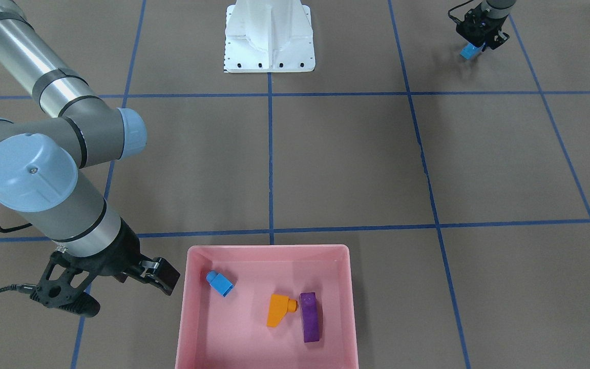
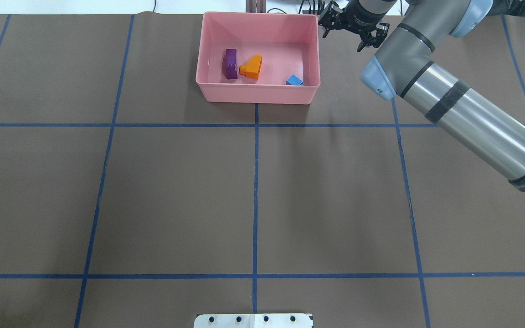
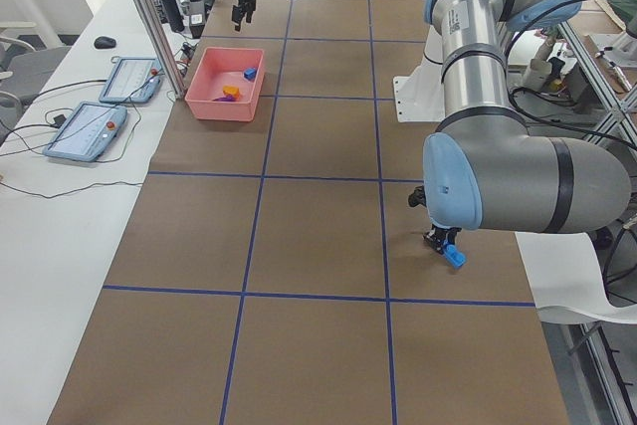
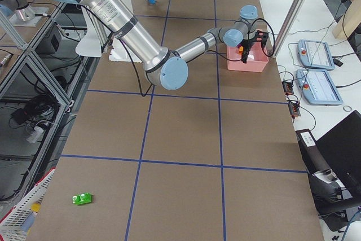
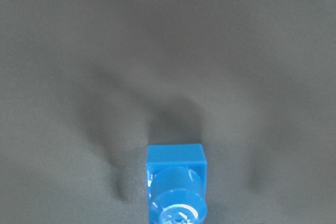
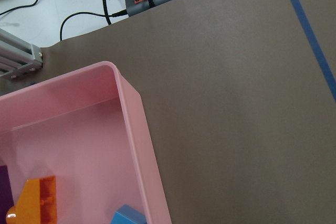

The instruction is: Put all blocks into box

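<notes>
- Left claw (image 1: 475, 43), on the robot's side of the table (image 2: 176, 196), is closing on a blue block (image 1: 470, 52), with brown table surface on every side.
- Green block (image 4: 82, 198) lies alone toward the table's right end, well apart from the rest.
- A broad stretch of table, crossed by blue tape lines (image 2: 255, 182), separates the left claw from the pink box (image 2: 258, 96).
- Right claw (image 1: 130, 297) hangs spread wide, gripping nothing, just outside the right wall of the pink box.
- The pink box sits by the table's far edge. In it a purple block (image 2: 230, 64) and an orange block (image 2: 253, 67) lie just beside each other, with a second blue block (image 2: 294, 80) apart near the right wall.
- The lettering on the right arm (image 2: 472, 123) is too small to read.
</notes>
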